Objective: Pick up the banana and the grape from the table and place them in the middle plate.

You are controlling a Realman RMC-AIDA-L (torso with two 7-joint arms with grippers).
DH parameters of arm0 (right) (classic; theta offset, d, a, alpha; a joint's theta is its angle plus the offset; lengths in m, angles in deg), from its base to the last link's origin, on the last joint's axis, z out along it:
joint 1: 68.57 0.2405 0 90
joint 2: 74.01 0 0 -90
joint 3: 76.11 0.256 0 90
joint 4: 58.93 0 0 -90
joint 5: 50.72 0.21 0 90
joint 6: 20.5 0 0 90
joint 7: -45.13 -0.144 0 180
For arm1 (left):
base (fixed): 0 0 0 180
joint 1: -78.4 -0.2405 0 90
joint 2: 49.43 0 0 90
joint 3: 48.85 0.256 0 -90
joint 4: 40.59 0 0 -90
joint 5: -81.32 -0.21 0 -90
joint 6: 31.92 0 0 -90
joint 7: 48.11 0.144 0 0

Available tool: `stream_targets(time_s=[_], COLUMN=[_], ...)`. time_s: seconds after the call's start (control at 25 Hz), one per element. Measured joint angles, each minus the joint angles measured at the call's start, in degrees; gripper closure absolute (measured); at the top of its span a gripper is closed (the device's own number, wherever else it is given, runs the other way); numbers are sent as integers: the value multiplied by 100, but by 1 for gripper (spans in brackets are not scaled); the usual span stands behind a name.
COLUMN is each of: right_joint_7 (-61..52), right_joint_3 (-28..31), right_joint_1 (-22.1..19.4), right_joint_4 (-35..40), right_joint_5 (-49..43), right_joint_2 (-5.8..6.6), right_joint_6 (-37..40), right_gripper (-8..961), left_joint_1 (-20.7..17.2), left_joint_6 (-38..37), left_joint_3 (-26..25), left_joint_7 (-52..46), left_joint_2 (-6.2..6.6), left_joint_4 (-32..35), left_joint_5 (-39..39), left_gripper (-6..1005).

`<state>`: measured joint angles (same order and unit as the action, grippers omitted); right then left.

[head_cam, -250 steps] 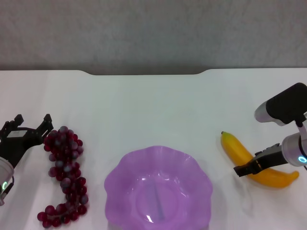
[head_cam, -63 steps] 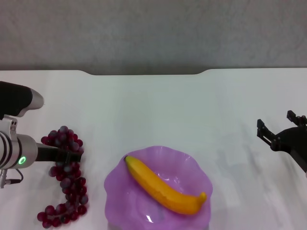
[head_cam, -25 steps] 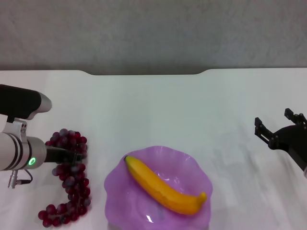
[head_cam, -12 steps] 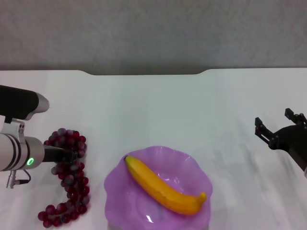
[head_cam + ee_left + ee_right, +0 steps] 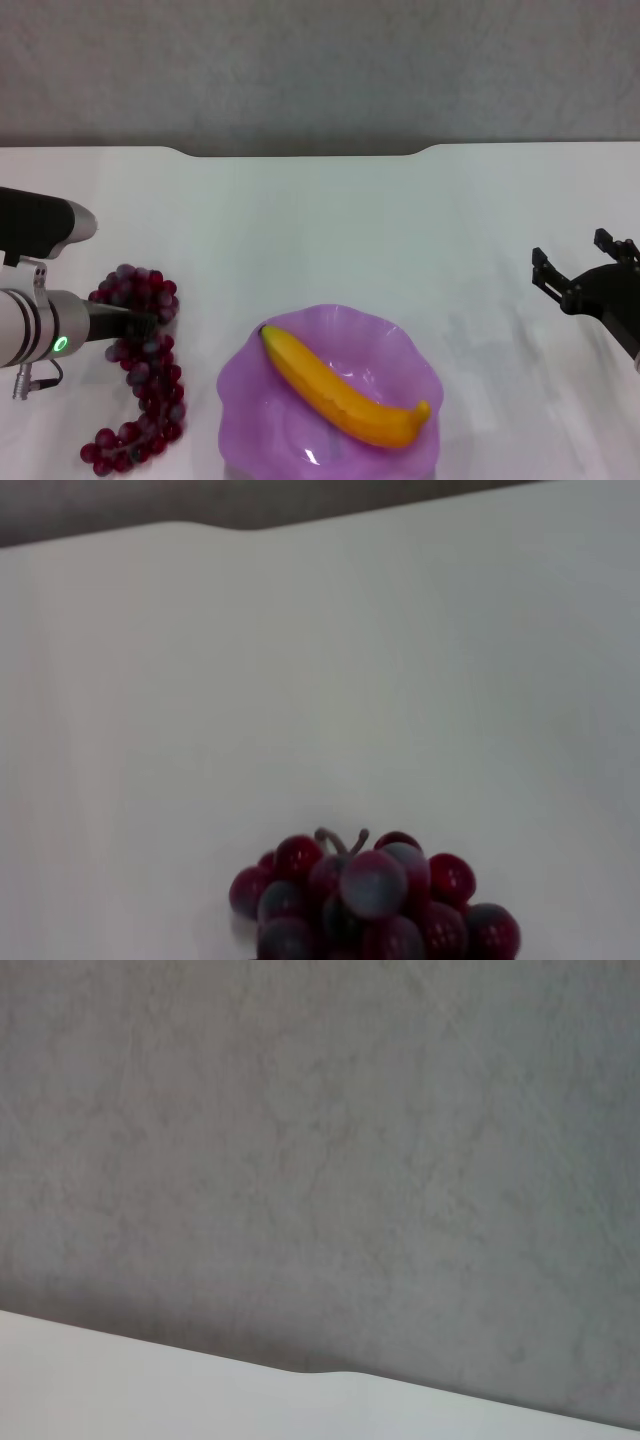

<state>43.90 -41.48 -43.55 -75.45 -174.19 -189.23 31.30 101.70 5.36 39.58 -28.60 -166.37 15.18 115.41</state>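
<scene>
The banana (image 5: pixel 335 395) lies slantwise in the purple scalloped middle plate (image 5: pixel 405 350) at the front centre of the white table (image 5: pixel 320 220). The grape (image 5: pixel 150 375) lies as a long dark red bunch on the table left of the plate. Its upper end also shows in the left wrist view (image 5: pixel 370 895). My left gripper (image 5: pixel 140 322) reaches in from the left and its dark fingers are closed across the upper part of the bunch. My right gripper (image 5: pixel 575 262) is open and empty above the table at the far right.
The table's notched far edge (image 5: pixel 300 152) runs along the back, with a grey wall behind it. The right wrist view shows only that wall and the table edge (image 5: pixel 300 1385).
Since ten seconds ago the banana has gone from the table into the plate and the right arm has drawn back. In the last second the left gripper and the grape shifted slightly left.
</scene>
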Motion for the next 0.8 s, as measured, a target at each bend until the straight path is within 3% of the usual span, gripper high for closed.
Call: stream_targets(time_s=[0.4,0.8], right_joint_7=[0,0], right_joint_3=[0,0], right_joint_1=[-22,-34], right_joint_4=[10,26], right_joint_5=[-2,-2], right_joint_2=[0,0], right_joint_6=[3,11], right_gripper=[62,62], left_joint_1=[-799,-1533], left_joint_6=[-930,-1054], left_joint_3=[425,349], left_joint_7=[-18,676], left_joint_2=[1,46], left_joint_4=[843,2129], left_joint_5=[176,929], left_gripper=[770,776])
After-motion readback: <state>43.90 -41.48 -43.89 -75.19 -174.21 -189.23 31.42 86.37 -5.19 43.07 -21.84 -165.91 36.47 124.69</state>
